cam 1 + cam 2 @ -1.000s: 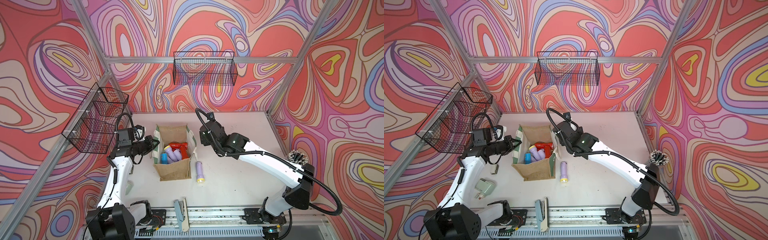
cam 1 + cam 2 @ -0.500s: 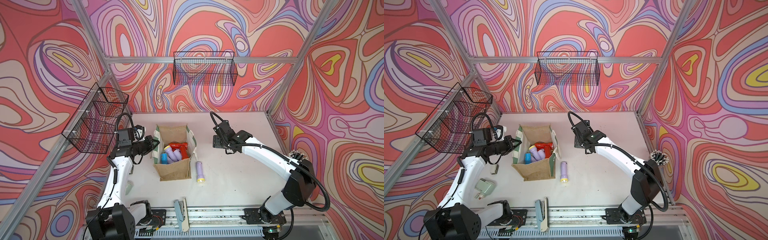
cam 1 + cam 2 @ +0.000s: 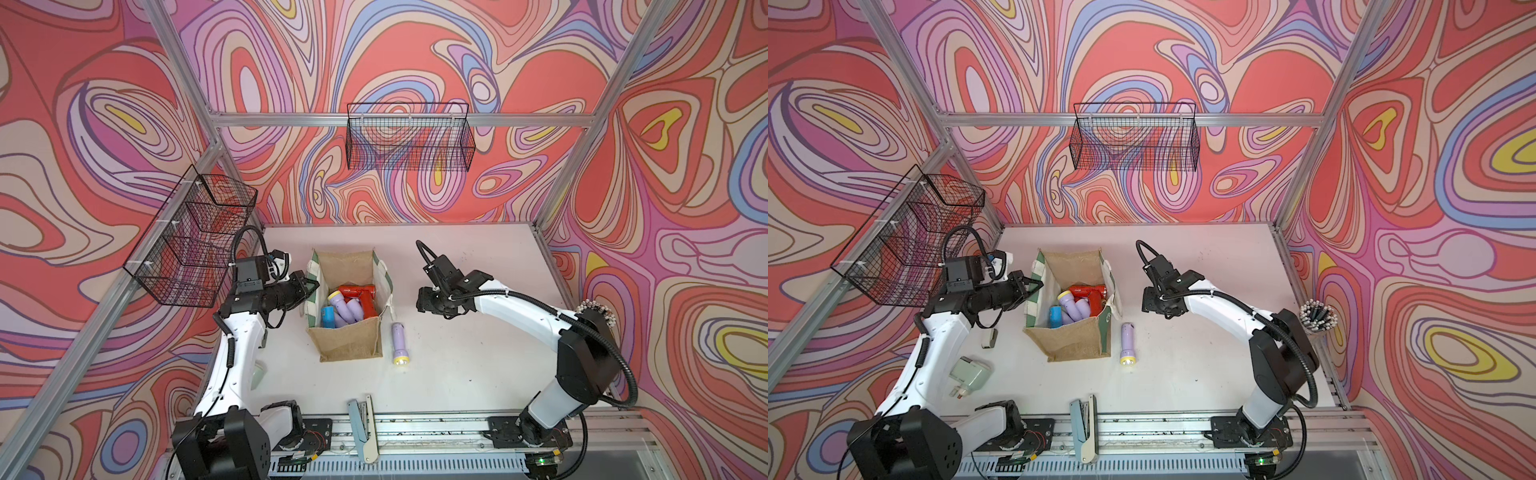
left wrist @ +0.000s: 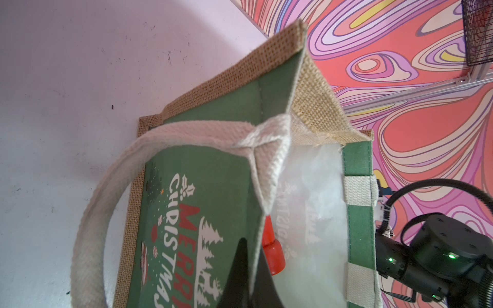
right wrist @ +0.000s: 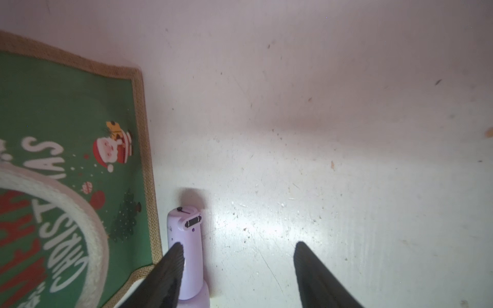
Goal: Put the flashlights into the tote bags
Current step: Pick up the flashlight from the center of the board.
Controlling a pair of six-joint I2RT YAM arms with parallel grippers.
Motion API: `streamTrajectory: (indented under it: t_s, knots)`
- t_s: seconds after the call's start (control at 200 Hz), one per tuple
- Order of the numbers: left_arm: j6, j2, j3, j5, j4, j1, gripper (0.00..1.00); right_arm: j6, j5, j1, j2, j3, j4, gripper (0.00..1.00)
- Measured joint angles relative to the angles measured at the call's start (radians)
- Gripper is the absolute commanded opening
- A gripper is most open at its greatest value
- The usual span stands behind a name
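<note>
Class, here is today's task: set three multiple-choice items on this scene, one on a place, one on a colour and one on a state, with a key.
1. Where is the flashlight that is outside the bag?
A in a wire basket
B on the table, beside the bag
C under the bag

2. What colour is its body?
A lilac
B green
C black

3. How is the left gripper?
A open over the table
B shut on the bag's side wall
C holding a flashlight

Key:
1 B, both top views show it lying by the bag.
2 A, the body is lilac and the rim is yellow.
3 B, the left wrist view shows the jaws pinching the wall.
</note>
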Motion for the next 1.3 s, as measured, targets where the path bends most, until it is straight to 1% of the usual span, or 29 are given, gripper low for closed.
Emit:
streamTrajectory:
  t_s: [0.135,0.285,0.531,0.656,0.926,1.302]
  knots:
    - [-0.001,0.0,0.0,0.0,0.0,0.0,0.0,0.027,-0.069,0.002,0.032,-0.041,0.033,0.64]
    - [-0.001,0.0,0.0,0.0,0.0,0.0,0.0,0.054,-0.116,0.018,0.036,-0.067,0.068,0.64]
    - [-0.001,0.0,0.0,-0.001,0.0,0.0,0.0,0.071,-0.161,0.092,0.114,-0.055,0.114,0.64]
    - [-0.001,0.0,0.0,-0.003,0.0,0.0,0.0,0.071,-0.16,0.123,0.16,-0.03,0.101,0.65]
    - [-0.001,0.0,0.0,-0.004,0.0,0.0,0.0,0.048,-0.139,0.159,0.198,0.047,0.061,0.65]
    - [-0.001,0.0,-0.001,-0.008,0.0,0.0,0.0,0.006,-0.041,0.212,0.315,0.154,-0.056,0.65]
